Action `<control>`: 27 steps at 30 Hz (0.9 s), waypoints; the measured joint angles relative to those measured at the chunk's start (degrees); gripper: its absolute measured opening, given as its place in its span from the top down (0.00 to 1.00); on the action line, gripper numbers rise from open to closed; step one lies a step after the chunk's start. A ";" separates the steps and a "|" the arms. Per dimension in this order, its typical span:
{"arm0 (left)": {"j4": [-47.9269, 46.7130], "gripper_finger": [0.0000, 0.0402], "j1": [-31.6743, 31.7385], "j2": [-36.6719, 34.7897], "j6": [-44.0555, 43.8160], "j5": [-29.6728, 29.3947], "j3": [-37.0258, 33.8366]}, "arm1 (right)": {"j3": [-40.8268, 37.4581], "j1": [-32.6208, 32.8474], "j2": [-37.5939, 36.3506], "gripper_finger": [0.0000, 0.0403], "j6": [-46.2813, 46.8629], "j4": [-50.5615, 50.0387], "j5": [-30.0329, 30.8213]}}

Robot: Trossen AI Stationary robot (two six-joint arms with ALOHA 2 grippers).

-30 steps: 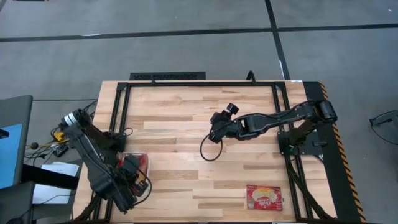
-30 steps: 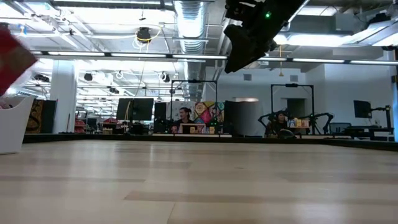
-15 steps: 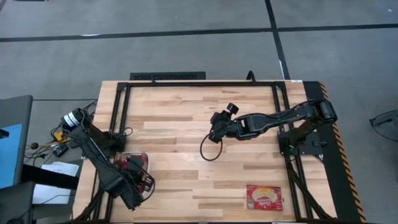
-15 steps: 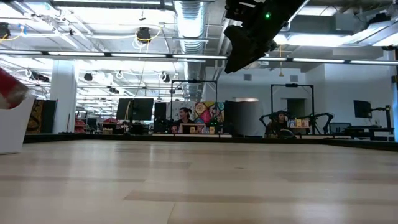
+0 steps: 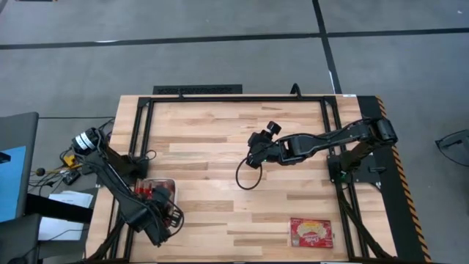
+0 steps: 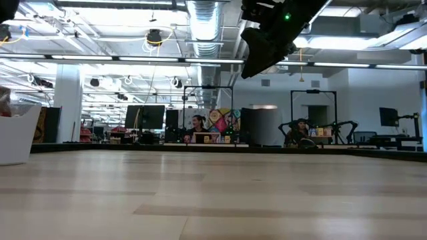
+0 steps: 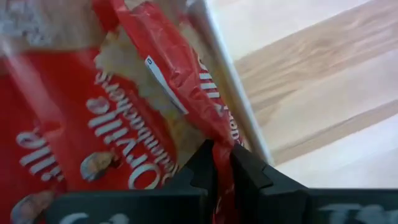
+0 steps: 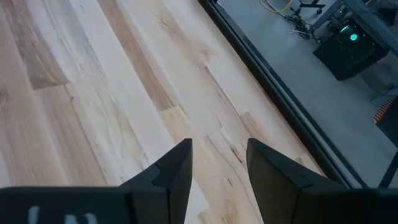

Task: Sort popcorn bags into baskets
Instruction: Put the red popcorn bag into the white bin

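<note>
Holding one bag (image 7: 155, 106) by its edge, the left gripper (image 7: 222, 163) sits pinched over the tray (image 5: 173, 182), table's left near corner. Remaining bag (image 5: 311, 232): flat, by near edge, right of centre, long axis crosswise (nearer the right gripper (image 8: 217, 163), fingers spread, mid-table).

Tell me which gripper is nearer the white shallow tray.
Left. The left gripper is over the white shallow tray, pinching a red popcorn bag; the right gripper hangs mid-table.

In the high view the tray (image 5: 170, 181) sits at the desk's (image 5: 220, 154) lower left, apparently holding packets (image 5: 150, 192); one packet (image 5: 311, 232) lies alone at lower right.
</note>
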 joint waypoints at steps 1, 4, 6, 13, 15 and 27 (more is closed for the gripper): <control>-0.62 0.96 0.00 0.00 -0.05 1.21 0.00 | 0.00 0.00 0.00 0.56 0.00 0.02 0.00; -1.92 0.97 0.00 0.00 -0.28 4.77 0.02 | 0.00 0.00 0.00 0.57 0.00 0.00 0.00; -3.09 0.98 -0.04 0.03 -0.44 6.67 0.02 | 0.00 0.00 0.00 0.58 0.00 0.00 0.00; -8.58 0.99 -0.03 0.13 -0.62 9.31 1.10 | -0.20 0.00 -0.03 0.59 -0.31 0.33 0.00; -11.34 0.99 0.17 0.13 -0.62 9.31 2.23 | -0.99 -0.10 -0.04 0.58 -0.41 0.91 0.04; -13.08 0.99 1.62 4.45 -0.97 12.09 1.79 | -8.83 -1.92 -0.02 0.57 3.03 5.97 -3.31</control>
